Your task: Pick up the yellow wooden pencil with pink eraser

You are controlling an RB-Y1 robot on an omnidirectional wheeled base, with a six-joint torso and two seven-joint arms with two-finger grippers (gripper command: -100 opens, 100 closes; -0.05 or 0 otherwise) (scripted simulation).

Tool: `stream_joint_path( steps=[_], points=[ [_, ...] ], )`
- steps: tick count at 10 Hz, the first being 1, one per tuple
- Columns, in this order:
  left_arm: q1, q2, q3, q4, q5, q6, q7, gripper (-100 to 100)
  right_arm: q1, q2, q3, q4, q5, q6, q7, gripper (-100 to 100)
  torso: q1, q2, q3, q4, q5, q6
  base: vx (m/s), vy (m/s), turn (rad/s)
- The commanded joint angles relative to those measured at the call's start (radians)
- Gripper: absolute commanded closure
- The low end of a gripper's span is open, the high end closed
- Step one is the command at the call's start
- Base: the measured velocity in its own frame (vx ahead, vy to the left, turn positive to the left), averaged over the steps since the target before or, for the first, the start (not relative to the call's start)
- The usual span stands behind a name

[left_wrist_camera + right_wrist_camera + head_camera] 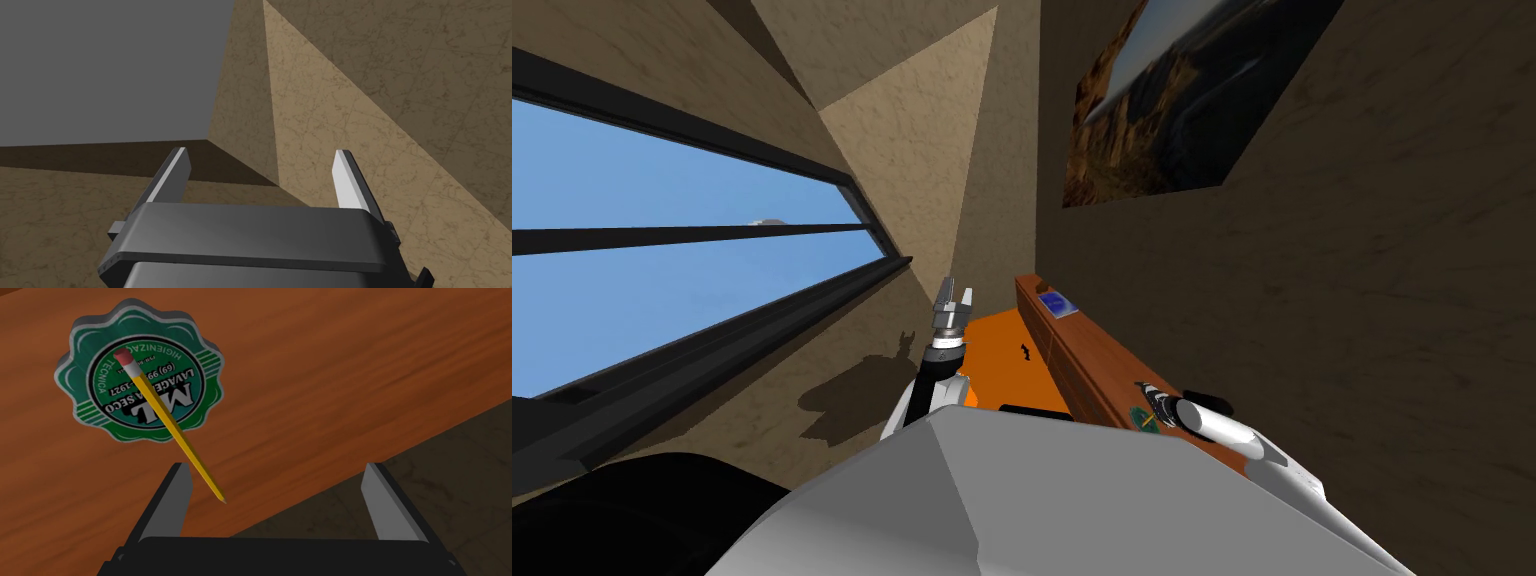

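Note:
A yellow pencil (167, 423) with a pink eraser lies slanted on a brown wooden top (325, 363). Its eraser end rests on a round green badge (140, 373) with white lettering. My right gripper (277, 470) hovers open just above it, with the pencil's sharp tip between the fingers and close to one finger (175, 493). In the head view the right gripper (1152, 395) is over the near end of the long brown shelf (1082, 350), beside the green badge (1142, 418). My left gripper (953, 297) is raised and open (261, 152), holding nothing.
The shelf runs along the brown wall under a dark picture (1192, 90). A small blue item (1057, 303) lies at its far end. An orange surface (1002, 350) sits lower beside it. A wide window (662, 250) is on the left. The shelf's edge (400, 438) is close to my right gripper.

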Motion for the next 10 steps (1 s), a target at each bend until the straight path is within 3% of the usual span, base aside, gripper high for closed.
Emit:
stream_joint_path(
  steps=[1, 7, 8, 10],
  points=[
    [0.0, 0.0, 0.0, 0.0, 0.0, 0.0, 0.0, 0, -0.016, -0.013, 0.007, 0.05, -0.034, 0.038, 0.033, -100, 0.0, 0.0, 0.0, 0.0, 0.0, 0.0, -0.044, -0.058, 0.267],
    [0.0, 0.0, 0.0, 0.0, 0.0, 0.0, 0.0, 0, -0.06, -0.028, 0.026, 0.211, -0.099, 0.117, 0.102, -100, 0.001, -0.001, 0.0, 0.0, 0.0, 0.0, -0.042, -0.06, 0.201],
    [0.0, 0.0, 0.0, 0.0, 0.0, 0.0, 0.0, 0, -0.06, -0.028, 0.026, 0.219, -0.099, 0.117, 0.102, -100, 0.001, -0.001, 0.0, 0.0, 0.0, -0.001, -0.035, -0.049, 0.111],
    [0.0, 0.0, 0.0, 0.0, 0.0, 0.0, 0.0, 0, -0.085, -0.032, 0.038, 0.287, -0.134, 0.158, 0.139, -100, 0.001, -0.001, -0.001, 0.0, 0.0, -0.001, -0.048, -0.059, 0.257]
  ],
)
